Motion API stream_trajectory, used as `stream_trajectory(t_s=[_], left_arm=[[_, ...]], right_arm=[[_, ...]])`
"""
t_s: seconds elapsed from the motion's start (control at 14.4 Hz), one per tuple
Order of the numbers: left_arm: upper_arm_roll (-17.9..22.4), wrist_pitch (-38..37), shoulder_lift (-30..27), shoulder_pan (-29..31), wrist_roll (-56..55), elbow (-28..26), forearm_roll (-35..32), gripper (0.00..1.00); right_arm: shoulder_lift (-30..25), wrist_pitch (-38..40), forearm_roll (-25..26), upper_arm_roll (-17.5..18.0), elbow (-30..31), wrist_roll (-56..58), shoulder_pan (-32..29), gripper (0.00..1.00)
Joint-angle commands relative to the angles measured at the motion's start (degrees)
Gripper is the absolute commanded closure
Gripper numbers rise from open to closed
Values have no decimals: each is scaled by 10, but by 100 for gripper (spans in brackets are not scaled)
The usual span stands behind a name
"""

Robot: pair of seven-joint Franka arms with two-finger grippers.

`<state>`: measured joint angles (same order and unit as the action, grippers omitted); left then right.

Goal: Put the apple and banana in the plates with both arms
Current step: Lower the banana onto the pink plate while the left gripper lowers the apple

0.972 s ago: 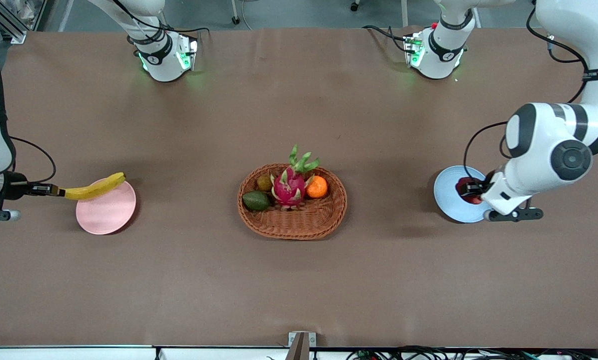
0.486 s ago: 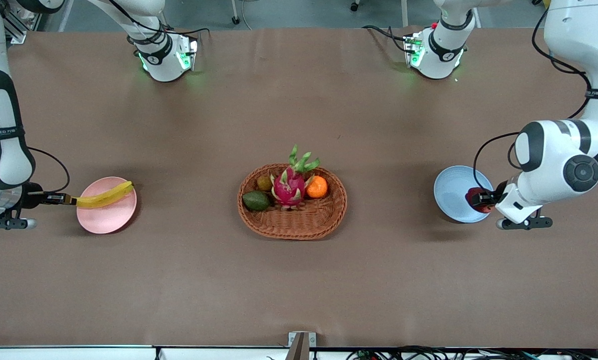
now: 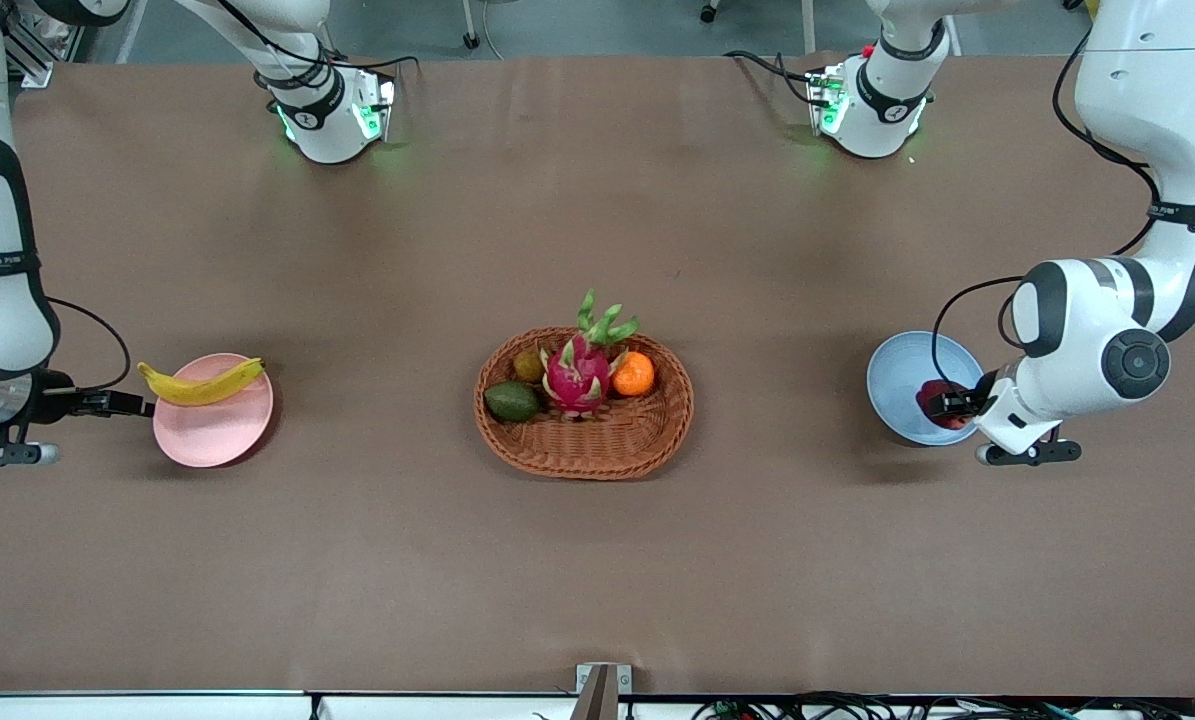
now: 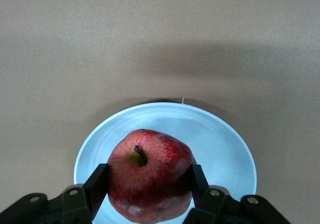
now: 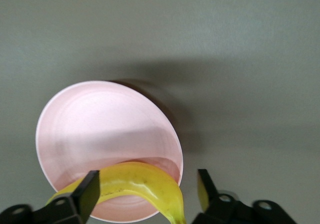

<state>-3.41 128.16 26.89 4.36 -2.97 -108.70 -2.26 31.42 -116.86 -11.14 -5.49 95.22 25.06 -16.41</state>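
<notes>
Banana [image 3: 200, 382]: we find it released since a moment ago, lying across the pink plate [image 3: 212, 425].
Right gripper [image 3: 132, 404]: fingers spread, beside that plate.
Apple [image 4: 150, 173]: clamped by left gripper [image 4: 150, 186], lowered into blue plate [image 3: 902, 372]; release pending.

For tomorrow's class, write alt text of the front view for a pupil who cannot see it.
Two white robot arms work at a brown table: the left gripper, jaws shut on a red apple, is at a blue plate, while the right gripper is open beside a banana lying across a pink plate. A wicker fruit basket sits midway between the plates.
</notes>
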Motion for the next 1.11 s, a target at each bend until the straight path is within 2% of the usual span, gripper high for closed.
stream_trajectory(t_s=[0.0, 0.28, 0.42, 0.56, 0.62, 0.69, 0.83, 1.04], left_arm=[[-5, 3, 1, 2, -1, 1, 9, 58], [-10, 3, 7, 3, -3, 1, 9, 57], [-11, 2, 9, 3, -5, 0, 16, 55], [-11, 0, 9, 2, -6, 1, 16, 44], [-11, -2, 6, 3, -7, 1, 16, 20], [-11, -4, 3, 4, -5, 1, 16, 0], [-11, -12, -16, 5, -1, 2, 16, 0], [-11, -51, -69, 7, -1, 5, 16, 0]], right_arm=[[-13, 56, -10, 2, -47, -4, 6, 0], [-21, 150, -1, -2, -130, -17, 36, 0], [-56, 190, 27, 0, -138, -103, 59, 0], [-94, 235, 59, 1, -138, -156, 93, 0], [-110, 250, 65, 0, -138, -164, 109, 0], [-126, 263, 81, -1, -138, -178, 125, 0], [-158, 292, 97, 3, -138, -220, 136, 0], [-169, 313, 102, 3, -141, -262, 175, 0]])
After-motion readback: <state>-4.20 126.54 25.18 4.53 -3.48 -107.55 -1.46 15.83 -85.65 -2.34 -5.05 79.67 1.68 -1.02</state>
